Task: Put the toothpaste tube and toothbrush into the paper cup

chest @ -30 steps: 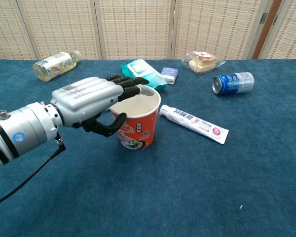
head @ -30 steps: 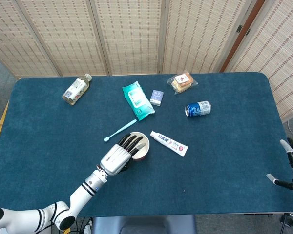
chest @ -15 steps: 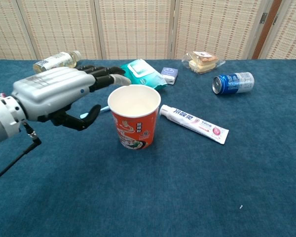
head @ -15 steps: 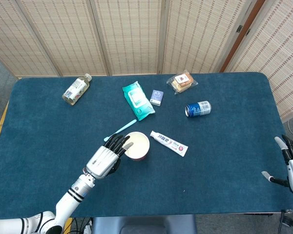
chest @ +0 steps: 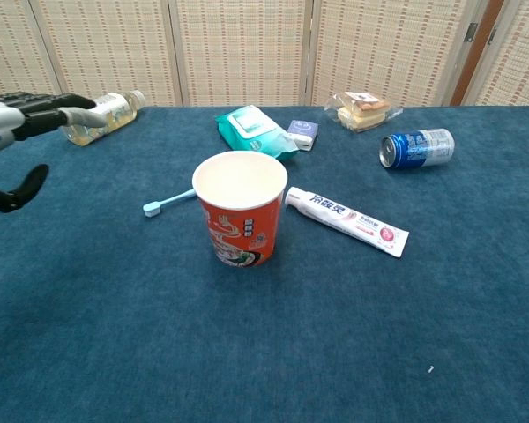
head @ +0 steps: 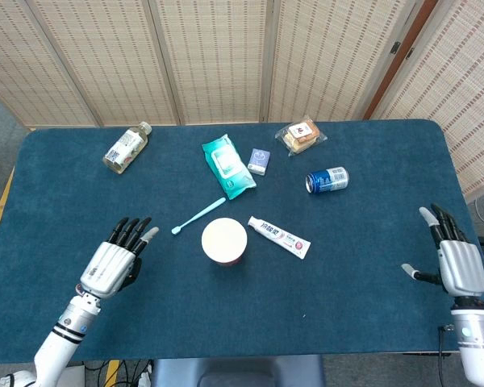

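Blue table [head: 371, 266] | one paper cup [head: 224, 241] | one toothbrush [head: 198, 216] | one toothpaste tube [head: 279, 236] | both hands empty, spread

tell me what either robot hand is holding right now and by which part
Nothing is held. The left hand and right hand are both open over bare table, apart from the orange paper cup.

Head overhead; chest low, nearer

Upright orange paper cup [chest: 240, 211] stands between flat light-blue toothbrush [chest: 168, 203] and flat white toothpaste tube [chest: 346, 220].
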You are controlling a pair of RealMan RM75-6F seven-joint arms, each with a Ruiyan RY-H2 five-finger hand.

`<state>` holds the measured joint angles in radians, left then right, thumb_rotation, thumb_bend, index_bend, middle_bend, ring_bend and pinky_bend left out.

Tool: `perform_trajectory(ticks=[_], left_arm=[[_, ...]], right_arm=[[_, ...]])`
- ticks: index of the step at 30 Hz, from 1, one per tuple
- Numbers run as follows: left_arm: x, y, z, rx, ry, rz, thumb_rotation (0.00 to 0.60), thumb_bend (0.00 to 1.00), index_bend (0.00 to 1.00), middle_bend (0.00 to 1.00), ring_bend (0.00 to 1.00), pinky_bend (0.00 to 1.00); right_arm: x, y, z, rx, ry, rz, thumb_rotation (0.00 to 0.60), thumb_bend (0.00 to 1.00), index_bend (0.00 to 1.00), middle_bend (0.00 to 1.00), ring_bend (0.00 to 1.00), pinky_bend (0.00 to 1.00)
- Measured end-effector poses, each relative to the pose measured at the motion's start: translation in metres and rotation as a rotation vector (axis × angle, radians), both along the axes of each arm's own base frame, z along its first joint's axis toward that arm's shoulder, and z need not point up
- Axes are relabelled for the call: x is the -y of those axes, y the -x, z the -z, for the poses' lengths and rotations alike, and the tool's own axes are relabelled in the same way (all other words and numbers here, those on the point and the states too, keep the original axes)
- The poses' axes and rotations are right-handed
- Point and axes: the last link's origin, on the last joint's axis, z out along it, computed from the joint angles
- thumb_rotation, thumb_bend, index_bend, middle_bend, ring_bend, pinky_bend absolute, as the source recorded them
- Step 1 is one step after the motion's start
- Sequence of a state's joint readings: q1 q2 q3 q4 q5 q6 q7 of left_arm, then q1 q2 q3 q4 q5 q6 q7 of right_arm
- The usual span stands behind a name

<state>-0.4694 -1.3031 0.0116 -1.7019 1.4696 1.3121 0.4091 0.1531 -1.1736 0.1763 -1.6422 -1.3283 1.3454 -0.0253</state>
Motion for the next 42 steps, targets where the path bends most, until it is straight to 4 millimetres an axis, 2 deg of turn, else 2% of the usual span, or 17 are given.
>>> perform_trajectory(ticks=[5, 12, 21, 30, 42], left_arm=[[0.009, 0.022, -0.022, -0.029, -0.025, -0.017, 0.6, 0.66, 0.04, 0.0, 0.0, 0.0], [0.017, 0.041, -0.046, -0.041, -0.053, -0.027, 0.6, 0.66, 0.04, 0.0, 0.0, 0.0], [0.021, 0.069, -0.066, -0.036, -0.087, -0.113, 0.6, 0.66, 0.05, 0.0, 0.0, 0.0], [0.03, 0.095, -0.077, -0.049, -0.113, -0.191, 0.6, 0.66, 0.05, 0.0, 0.0, 0.0], [0.046, 0.111, -0.088, -0.056, -0.134, -0.241, 0.6, 0.66, 0.05, 0.0, 0.0, 0.0]], right_arm=[[0.031, -0.02, 0.027, 0.036, -0.034, -0.01, 0.6, 0.0, 0.08, 0.0, 0.0, 0.19], [0.073, -0.052, 0.07, 0.046, -0.091, -0.061, 0.6, 0.0, 0.07, 0.0, 0.0, 0.19], [0.11, -0.087, 0.114, 0.05, -0.138, -0.119, 0.6, 0.0, 0.07, 0.0, 0.0, 0.19], [0.128, -0.114, 0.148, 0.052, -0.18, -0.17, 0.6, 0.0, 0.07, 0.0, 0.0, 0.19], [0.133, -0.13, 0.191, 0.066, -0.248, -0.188, 0.6, 0.0, 0.07, 0.0, 0.0, 0.19]])
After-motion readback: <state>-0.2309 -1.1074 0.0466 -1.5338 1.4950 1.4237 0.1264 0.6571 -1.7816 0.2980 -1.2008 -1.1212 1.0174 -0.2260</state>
